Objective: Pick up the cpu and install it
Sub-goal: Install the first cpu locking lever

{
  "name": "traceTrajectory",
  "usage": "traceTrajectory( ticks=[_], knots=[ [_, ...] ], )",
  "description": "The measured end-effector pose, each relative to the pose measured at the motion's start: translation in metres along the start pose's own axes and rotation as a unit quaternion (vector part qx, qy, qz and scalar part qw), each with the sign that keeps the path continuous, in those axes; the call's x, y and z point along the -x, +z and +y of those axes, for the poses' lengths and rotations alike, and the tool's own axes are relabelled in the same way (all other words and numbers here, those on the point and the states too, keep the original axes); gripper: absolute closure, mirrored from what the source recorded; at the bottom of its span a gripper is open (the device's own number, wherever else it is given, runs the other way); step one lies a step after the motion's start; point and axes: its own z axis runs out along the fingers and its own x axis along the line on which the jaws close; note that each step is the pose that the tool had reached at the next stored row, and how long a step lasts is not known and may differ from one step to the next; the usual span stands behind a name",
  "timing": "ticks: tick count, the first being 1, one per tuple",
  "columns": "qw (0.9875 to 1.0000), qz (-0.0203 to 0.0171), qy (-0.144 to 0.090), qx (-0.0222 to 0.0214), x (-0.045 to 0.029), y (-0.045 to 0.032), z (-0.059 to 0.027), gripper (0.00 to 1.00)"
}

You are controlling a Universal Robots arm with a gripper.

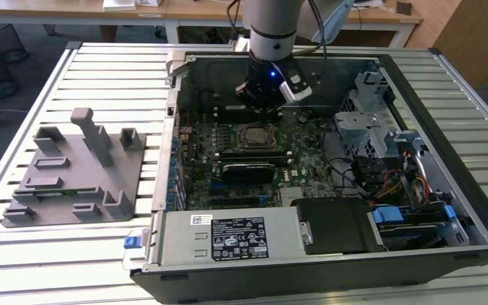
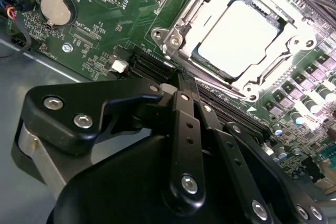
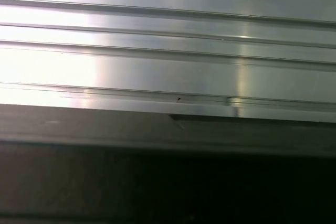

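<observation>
The cpu [image 2: 239, 38] lies flat in the motherboard socket [image 2: 181, 30], its pale silver top ringed by the open metal frame; in the exterior view the cpu [image 1: 256, 136] sits mid-board inside the case. My gripper [image 1: 261, 107] hangs over the board just behind the socket. In the second wrist view its black links run together to the gripper's [image 2: 179, 77] tip, beside a dark slot near the socket's edge. It looks shut, holds nothing, and stands apart from the cpu.
The open computer case [image 1: 413, 82] lies on a slatted metal table [image 1: 100, 70]. A grey fixture plate with upright posts [image 1: 74, 175] sits at the exterior view's left. Drive cages and cables [image 1: 380, 159] crowd the exterior view's right. The first wrist view faces table slats [image 3: 157, 66].
</observation>
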Motion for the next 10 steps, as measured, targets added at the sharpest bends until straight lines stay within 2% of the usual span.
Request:
traceTrajectory(
  ticks=[10],
  knots=[
    [1.0000, 0.0000, 0.000, 0.0002, 0.0009, 0.0036, -0.0031, 0.89]
  ],
)
